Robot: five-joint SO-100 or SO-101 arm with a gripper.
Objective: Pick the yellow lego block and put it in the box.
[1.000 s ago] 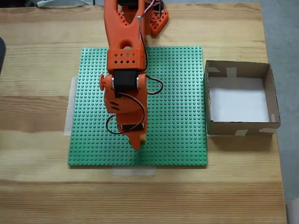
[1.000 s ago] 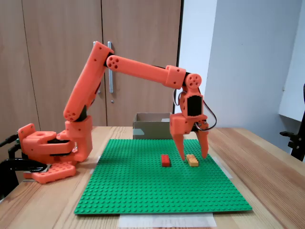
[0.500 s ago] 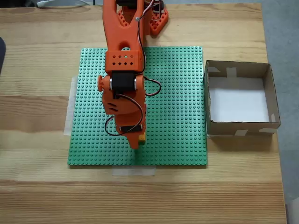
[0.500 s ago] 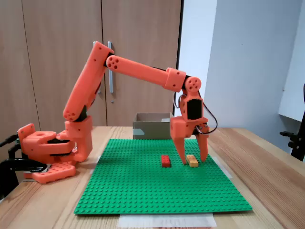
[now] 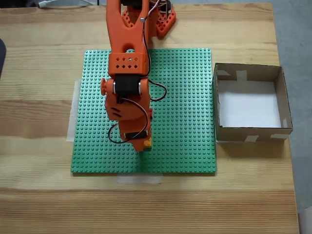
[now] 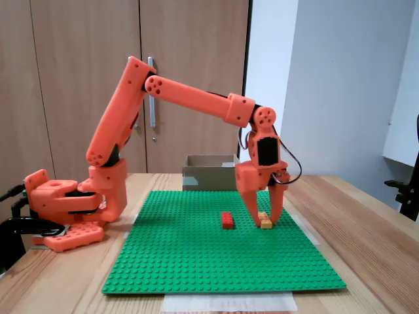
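**Yellow brick bracketed, not lifted**

Yellow lego block (image 6: 265, 220) sits on the green baseplate (image 6: 196, 261), right of the red brick (image 6: 227, 220). Gripper (image 6: 265, 224) is down around it, fingers narrowed to either side; firm contact unclear. Box (image 5: 252, 103) waits empty, right of the baseplate in the top-down view.

Two lego bricks: one yellow lego block (image 6: 266, 221), one dark red brick (image 6: 227, 220). One box (image 5: 252, 104). One green baseplate (image 5: 185, 126). One orange arm (image 6: 190, 98).
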